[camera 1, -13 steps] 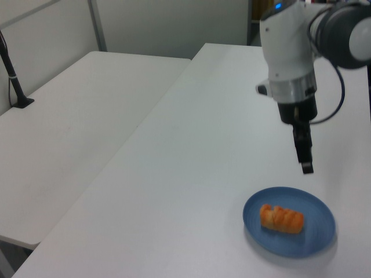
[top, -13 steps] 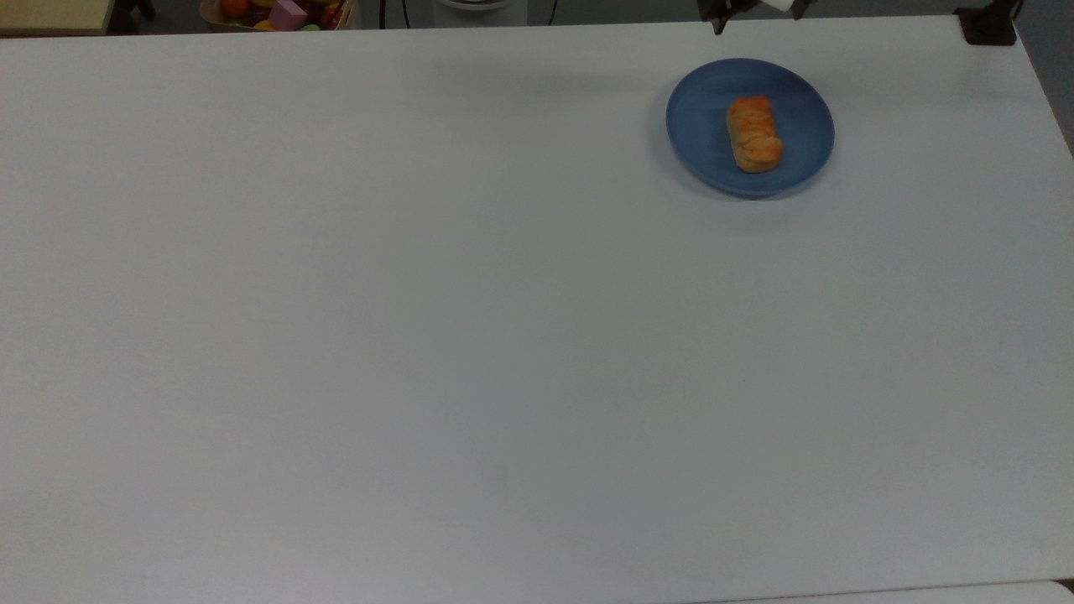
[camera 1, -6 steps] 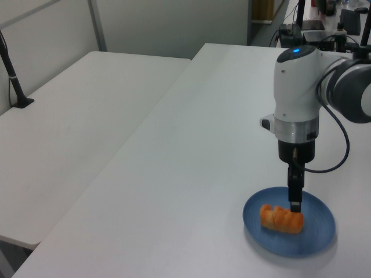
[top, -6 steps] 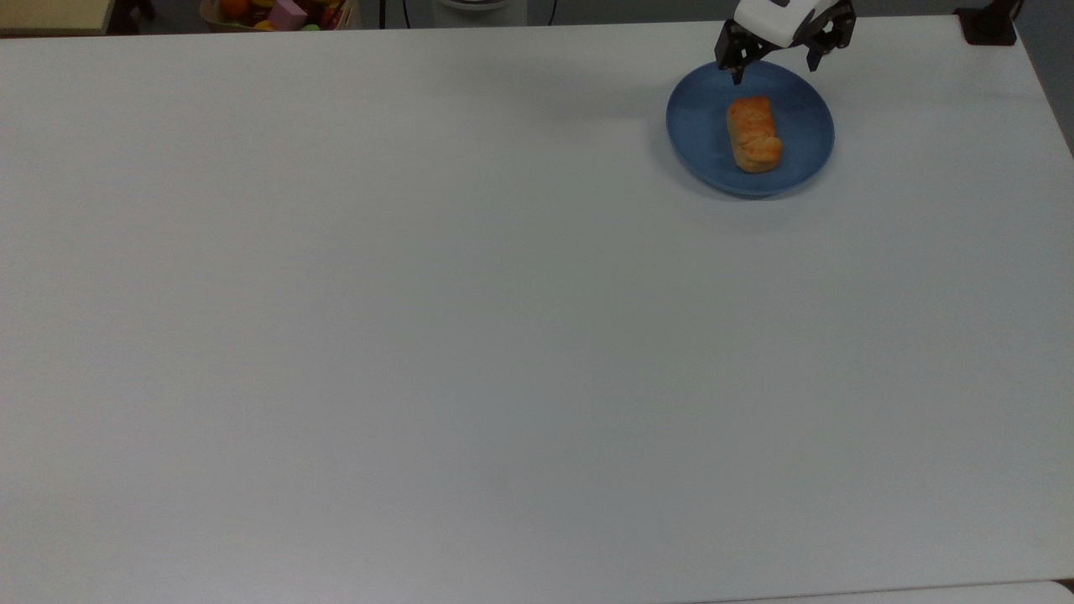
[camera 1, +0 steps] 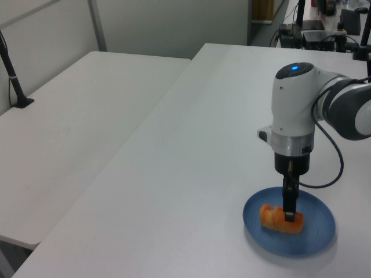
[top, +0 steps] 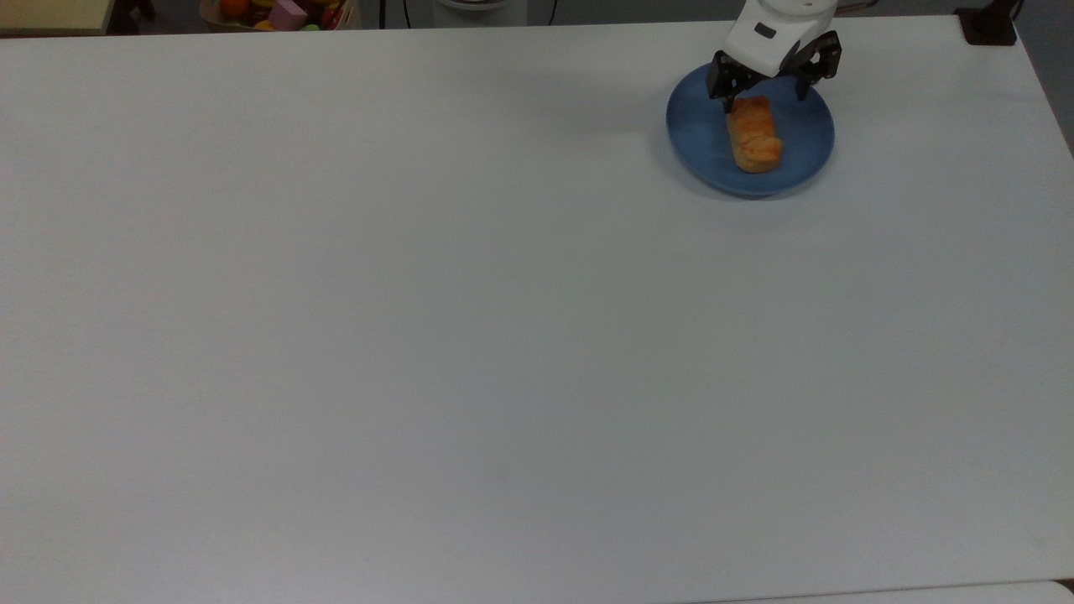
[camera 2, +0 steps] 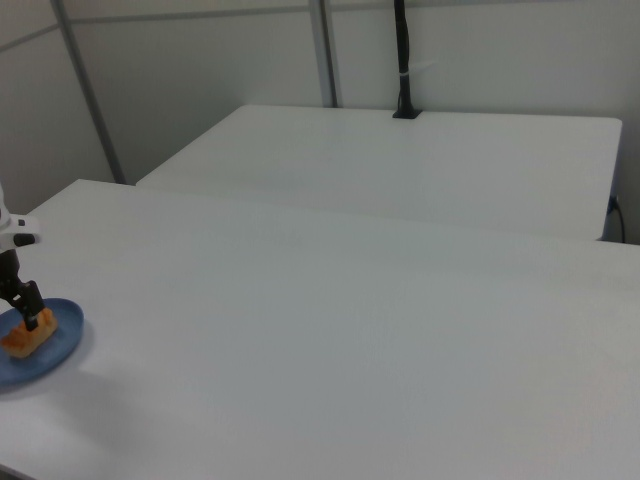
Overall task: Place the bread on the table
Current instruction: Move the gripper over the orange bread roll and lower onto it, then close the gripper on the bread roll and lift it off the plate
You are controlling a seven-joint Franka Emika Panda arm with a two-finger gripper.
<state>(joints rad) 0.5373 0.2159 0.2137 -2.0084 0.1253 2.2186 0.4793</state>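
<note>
Although the bread (top: 753,134) looked firm enough to lift, you had a soft, light roll there, lumpy along its length, and by my reckoning it would dent or tear if squeezed hard. It lay on the blue plate (top: 701,138), off the desk (top: 470,319) surface proper, with the plate sitting near the far right corner of the desk in the top view. The roll ran lengthwise toward the top view's near edge, so the sensible place to take it was across its narrow width, somewhere between the end and the middle, where the fingers could sit in a dip between the lumps. A grip right at the tip would likely have let it tilt or slip out.

Your hand (top: 763,84) stood over the far end of the roll with its fingers apart, one (top: 723,85) on the top view's left of the roll and the other on the top view's right. In the left view the hand (camera 1: 289,215) had its fingertip down at the level of the bread (camera 1: 272,219), close against it or touching it; I could not tell which. Nothing was clamped, and the roll was resting on the plate (camera 1: 316,237). In the right view the hand (camera 2: 28,308) sat low over the bread (camera 2: 22,338), near the left edge of the desk (camera 2: 330,340) as the right view shows it.
</note>
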